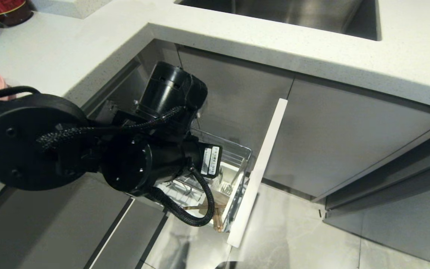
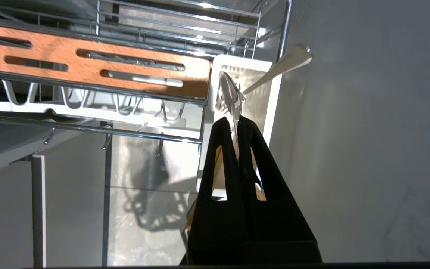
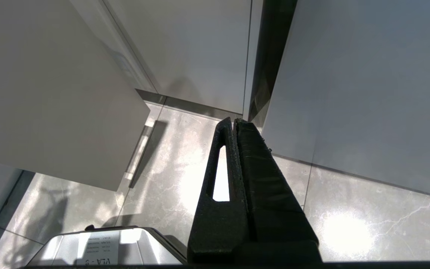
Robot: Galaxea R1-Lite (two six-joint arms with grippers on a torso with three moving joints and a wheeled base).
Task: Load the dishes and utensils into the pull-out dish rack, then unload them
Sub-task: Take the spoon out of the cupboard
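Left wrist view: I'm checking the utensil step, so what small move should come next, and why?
Probably lift a little: the left gripper is shut on the slim grey metal spoon, whose bowl hangs over the white plastic cutlery box, so raising would clear its rim.

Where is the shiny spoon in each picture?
Head view: the spoon is mostly hidden behind the left arm; only a glint of metal shows in the white cutlery box.
Left wrist view: spoon sits mid-picture, pinched in the left gripper, over the cutlery box.
Right wrist view: not in it, only floor, cabinet fronts and the right gripper.
Shared landmark: the white cutlery box in the wire rack.
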